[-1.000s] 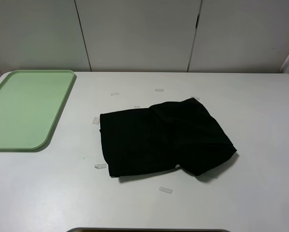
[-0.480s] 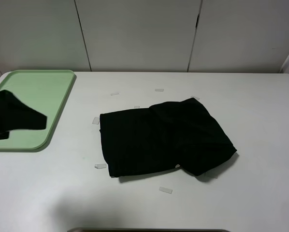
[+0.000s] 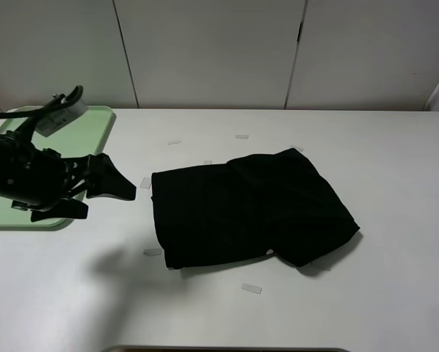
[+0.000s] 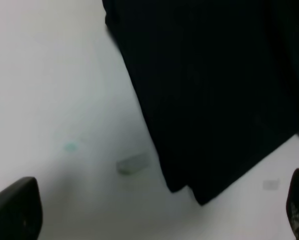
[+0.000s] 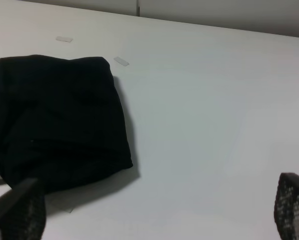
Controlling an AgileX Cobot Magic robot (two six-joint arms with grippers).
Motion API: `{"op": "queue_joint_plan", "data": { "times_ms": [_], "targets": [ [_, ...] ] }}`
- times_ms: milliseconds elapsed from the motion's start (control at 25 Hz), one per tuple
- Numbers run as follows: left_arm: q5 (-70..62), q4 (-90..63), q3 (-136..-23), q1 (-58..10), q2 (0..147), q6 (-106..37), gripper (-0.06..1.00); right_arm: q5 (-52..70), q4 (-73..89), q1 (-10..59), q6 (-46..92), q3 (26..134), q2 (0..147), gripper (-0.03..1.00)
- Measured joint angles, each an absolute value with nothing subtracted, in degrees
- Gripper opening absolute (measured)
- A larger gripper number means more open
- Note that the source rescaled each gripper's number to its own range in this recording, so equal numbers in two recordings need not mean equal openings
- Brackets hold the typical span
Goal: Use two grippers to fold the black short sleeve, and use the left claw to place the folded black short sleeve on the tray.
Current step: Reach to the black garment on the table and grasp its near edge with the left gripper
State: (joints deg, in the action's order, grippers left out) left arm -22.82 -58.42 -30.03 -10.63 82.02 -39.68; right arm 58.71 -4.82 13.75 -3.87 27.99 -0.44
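Note:
The black short sleeve (image 3: 249, 209) lies folded into a rumpled rectangle at the middle of the white table. My left gripper (image 3: 108, 202) hovers just left of it, beside the tray's right edge, open with nothing between its fingers. In the left wrist view the short sleeve (image 4: 214, 90) fills the upper right, and the left gripper (image 4: 157, 207) shows only two widely parted fingertips. The pale green tray (image 3: 51, 139) sits at the far left, partly covered by the left arm. The right gripper (image 5: 157, 207) is open over bare table near the short sleeve (image 5: 59, 115); the exterior view does not show it.
Several small clear tape marks (image 3: 251, 288) lie on the table around the garment, one of them (image 4: 133, 163) by its near left corner. White wall panels stand behind the table. A dark curved edge (image 3: 227, 349) shows at the table's front.
The left arm has come in from the left edge and moved right across the tray toward the short sleeve. The garment has not moved.

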Motion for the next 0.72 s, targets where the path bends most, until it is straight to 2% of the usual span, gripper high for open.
{"op": "queue_joint_plan", "data": {
  "times_ms": [360, 720],
  "targets": [
    [-17.8, -72.1, -31.7, -15.0, 92.8, -52.8, 0.96, 58.7, -4.8, 13.7, -3.9, 28.0, -0.4, 1.00],
    [-17.4, -81.3, -38.9, -19.4, 105.2, -59.6, 0.93, 58.7, -4.8, 13.7, -3.9, 28.0, -0.4, 1.00]
  ]
}}
